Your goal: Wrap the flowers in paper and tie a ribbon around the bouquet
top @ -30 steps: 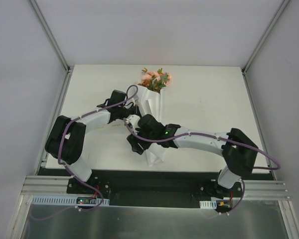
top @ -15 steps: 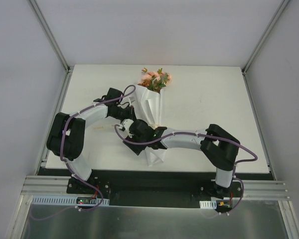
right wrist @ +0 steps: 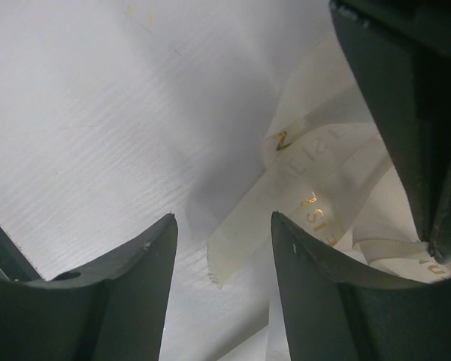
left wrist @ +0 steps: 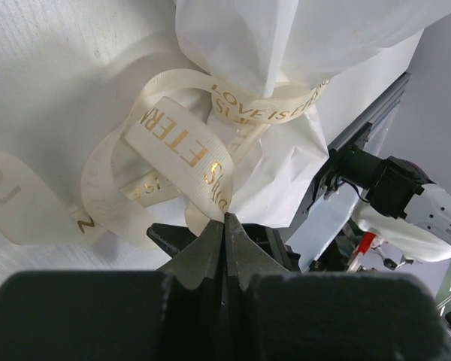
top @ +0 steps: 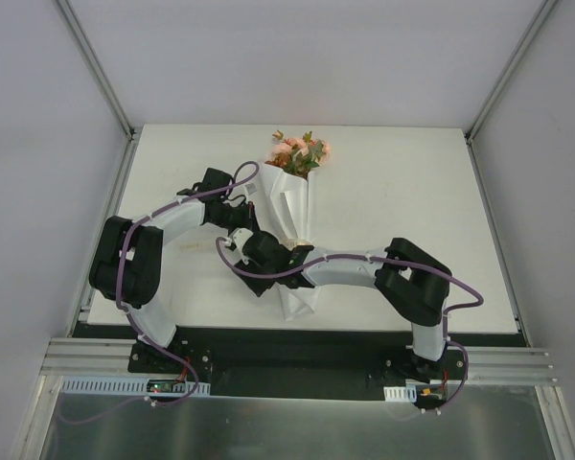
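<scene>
Keeps left pincer point(left wrist: 224, 219) clenched on the ribbon point(left wrist: 184, 143) loop beside the bouquet point(top: 289, 192) waist. Brings right pincer point(right wrist: 222, 223) leftward of that waist, narrowing yet gripping nothing, straddling the ribbon's loose end on the counter point(top: 402, 192). Likely sets up knot-tightening.

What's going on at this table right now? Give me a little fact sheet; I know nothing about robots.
bouquet: paper-wrapped, lying on the table, flowers at the far end
ribbon: cream with gold lettering, looped around the bouquet's narrow part
left tool: shut, pinching a ribbon loop
right tool: open, loose ribbon end between its jaws, not gripped
</scene>
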`<action>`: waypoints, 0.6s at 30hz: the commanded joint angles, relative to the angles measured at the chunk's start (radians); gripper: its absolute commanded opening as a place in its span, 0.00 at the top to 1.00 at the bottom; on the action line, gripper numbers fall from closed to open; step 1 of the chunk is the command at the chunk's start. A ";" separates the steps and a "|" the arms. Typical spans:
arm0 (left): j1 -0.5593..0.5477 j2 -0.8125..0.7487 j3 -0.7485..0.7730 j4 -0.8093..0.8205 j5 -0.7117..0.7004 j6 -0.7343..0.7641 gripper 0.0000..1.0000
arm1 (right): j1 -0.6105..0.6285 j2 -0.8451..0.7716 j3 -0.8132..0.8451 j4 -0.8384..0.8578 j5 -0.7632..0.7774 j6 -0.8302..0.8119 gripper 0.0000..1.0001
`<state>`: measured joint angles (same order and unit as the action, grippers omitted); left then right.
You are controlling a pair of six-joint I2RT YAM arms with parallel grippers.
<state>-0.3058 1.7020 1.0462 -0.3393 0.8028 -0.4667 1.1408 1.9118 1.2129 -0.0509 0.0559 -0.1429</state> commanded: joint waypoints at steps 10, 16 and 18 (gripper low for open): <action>-0.015 -0.035 0.028 -0.035 0.006 0.100 1.00 | 0.007 0.049 -0.099 0.036 0.199 0.138 0.49; 0.030 -0.041 0.031 -0.024 -0.126 0.065 1.00 | 0.019 0.012 -0.145 0.045 0.271 0.227 0.52; 0.051 -0.039 0.031 -0.017 -0.122 0.054 1.00 | 0.030 -0.003 -0.161 0.045 0.323 0.235 0.51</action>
<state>-0.3187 1.7020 1.0462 -0.3260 0.6930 -0.4061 1.1835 1.9236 1.1194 0.1036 0.2253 -0.0505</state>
